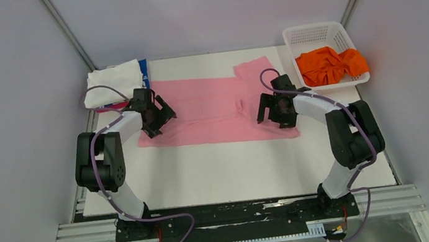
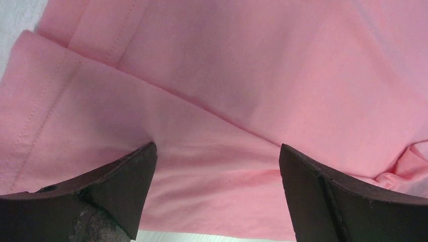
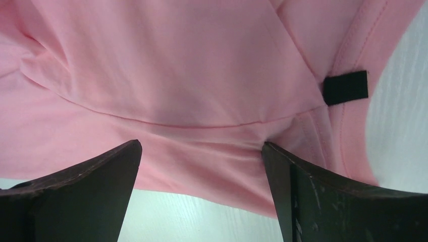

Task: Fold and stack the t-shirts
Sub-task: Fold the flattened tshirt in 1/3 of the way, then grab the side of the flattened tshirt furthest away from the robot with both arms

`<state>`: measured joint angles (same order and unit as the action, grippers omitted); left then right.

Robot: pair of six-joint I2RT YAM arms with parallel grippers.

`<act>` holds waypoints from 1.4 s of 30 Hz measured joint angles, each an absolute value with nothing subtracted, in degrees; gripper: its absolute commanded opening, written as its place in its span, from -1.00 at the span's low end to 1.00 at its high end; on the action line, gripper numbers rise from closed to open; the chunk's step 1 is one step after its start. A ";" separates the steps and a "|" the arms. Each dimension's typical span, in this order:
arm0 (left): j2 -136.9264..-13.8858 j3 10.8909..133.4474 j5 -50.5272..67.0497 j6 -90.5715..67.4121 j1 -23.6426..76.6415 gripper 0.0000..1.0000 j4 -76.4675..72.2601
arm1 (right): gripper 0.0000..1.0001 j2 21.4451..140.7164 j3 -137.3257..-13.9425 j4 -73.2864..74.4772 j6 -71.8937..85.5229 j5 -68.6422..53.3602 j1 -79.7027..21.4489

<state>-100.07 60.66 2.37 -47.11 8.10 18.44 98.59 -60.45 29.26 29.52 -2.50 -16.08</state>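
Observation:
A light pink t-shirt (image 1: pixel 213 105) lies partly folded across the middle of the white table (image 1: pixel 231 169). My left gripper (image 1: pixel 163 113) stands open over the shirt's left end, and in the left wrist view the left gripper (image 2: pixel 217 148) has only pink cloth (image 2: pixel 242 75) showing under its spread fingers. My right gripper (image 1: pixel 268 111) stands open over the shirt's right part near the collar. In the right wrist view the right gripper (image 3: pixel 201 145) holds nothing, with the near edge (image 3: pixel 202 171) beneath it and a black neck tag (image 3: pixel 345 87) at the right. An orange t-shirt (image 1: pixel 330 65) fills the basket.
The white lattice basket (image 1: pixel 313 33) stands at the back right. At the back left a folded white t-shirt (image 1: pixel 112 83) tops a pile, with blue (image 1: pixel 144 72) and magenta (image 1: pixel 111 107) edges peeking out. Grey walls close in on both sides.

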 measured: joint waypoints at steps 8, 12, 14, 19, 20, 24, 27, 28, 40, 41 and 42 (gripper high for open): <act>-90.21 49.41 1.48 -48.07 10.70 1.00 16.99 | 1.00 88.49 -49.25 29.08 31.86 -2.50 -14.72; -82.28 42.39 1.21 -50.11 13.30 1.00 19.79 | 1.00 82.35 -44.01 32.99 33.85 -2.81 -13.91; -78.06 39.00 1.15 -51.51 14.85 1.00 21.28 | 1.00 79.81 -42.00 35.40 34.96 -2.94 -13.76; -71.53 34.63 1.02 -55.09 18.28 1.00 24.64 | 1.00 74.87 -38.39 40.10 37.74 -3.11 -13.67; -70.46 34.02 1.02 -55.88 18.85 1.00 25.32 | 1.00 74.15 -37.91 40.99 38.48 -3.09 -13.67; -66.57 32.01 1.13 -57.98 20.36 1.00 28.16 | 1.00 71.11 -36.71 44.18 40.03 -2.66 -13.67; -64.18 32.05 1.06 -57.89 20.73 1.00 31.35 | 1.00 68.23 -36.77 45.12 39.18 -2.66 -13.67; -63.77 32.67 0.73 -57.69 20.78 1.00 32.60 | 1.00 67.13 -37.04 45.19 38.52 -2.57 -13.67; -83.53 66.48 -9.23 -41.19 11.18 1.00 35.94 | 1.00 63.44 -48.99 34.59 28.53 -2.28 -13.67; -87.07 69.01 -9.32 -39.18 10.24 1.00 35.46 | 1.00 64.12 -49.32 33.69 27.79 -2.39 -13.67; -91.20 72.44 -9.34 -36.73 9.13 1.00 35.97 | 1.00 64.66 -49.43 33.12 27.31 -2.48 -13.67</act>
<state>-91.20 72.44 -9.34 -36.73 9.13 35.97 64.66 -49.43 33.12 27.31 -2.48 -13.67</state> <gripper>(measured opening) 0.998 0.998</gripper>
